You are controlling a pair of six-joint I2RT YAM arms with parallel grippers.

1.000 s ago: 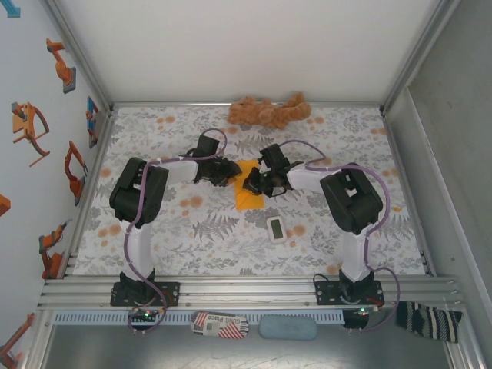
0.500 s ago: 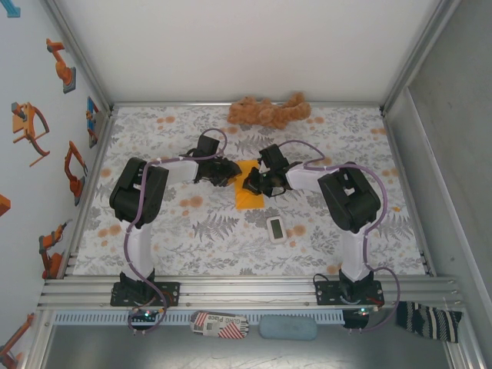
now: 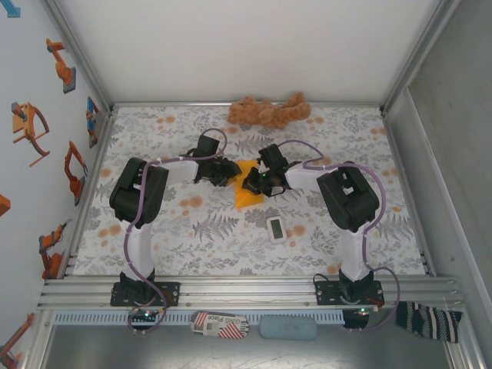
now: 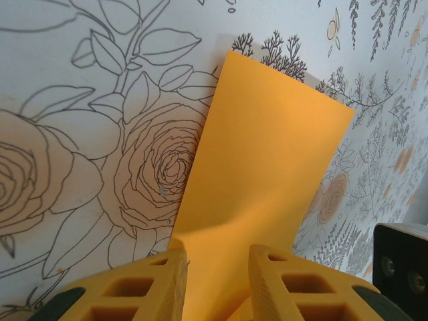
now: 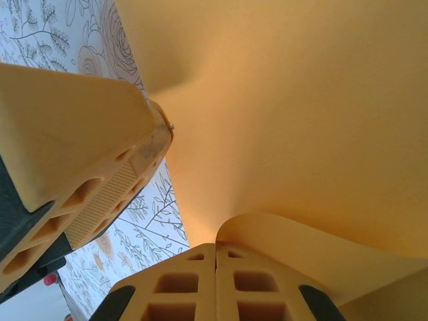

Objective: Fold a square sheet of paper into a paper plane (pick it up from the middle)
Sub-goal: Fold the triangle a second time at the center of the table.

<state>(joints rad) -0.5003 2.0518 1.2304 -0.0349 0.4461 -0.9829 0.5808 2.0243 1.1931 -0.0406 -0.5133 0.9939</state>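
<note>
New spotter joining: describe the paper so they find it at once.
On the flower-patterned table, look at the middle, between the left gripper and right gripper. The orange paper sits there, partly under them. It is a plain, thin orange sheet; the white device nearby is small and rectangular, the plush toy brown.

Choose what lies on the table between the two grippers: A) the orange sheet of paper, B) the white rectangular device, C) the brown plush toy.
A: in the top view the orange sheet of paper lies between the left gripper and the right gripper.
</note>
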